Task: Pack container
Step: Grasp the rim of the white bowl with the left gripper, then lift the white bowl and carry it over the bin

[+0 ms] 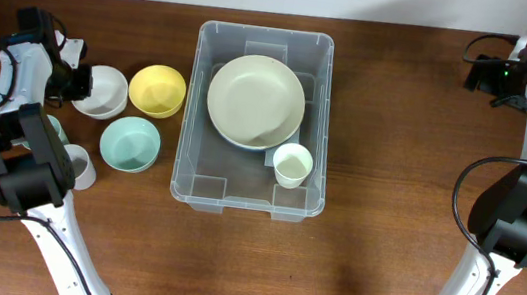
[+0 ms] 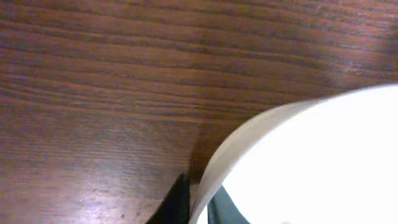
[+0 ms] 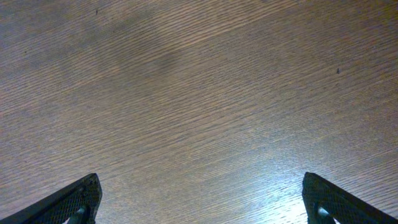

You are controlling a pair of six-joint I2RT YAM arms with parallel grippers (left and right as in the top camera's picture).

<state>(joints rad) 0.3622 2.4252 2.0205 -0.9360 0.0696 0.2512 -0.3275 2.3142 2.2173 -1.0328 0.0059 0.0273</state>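
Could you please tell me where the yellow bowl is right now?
In the overhead view the yellow bowl sits left of the container, between it and the white bowl, with the teal bowl just nearer the robot.

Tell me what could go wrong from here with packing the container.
1. The left gripper meets the white bowl only at its thin rim, jaws either side; lifted so, it may tilt or slip.
2. The yellow bowl sits close beside it and could get knocked.
3. The plate and small cup fill much of the container; a bowl lowered in might tip the cup.
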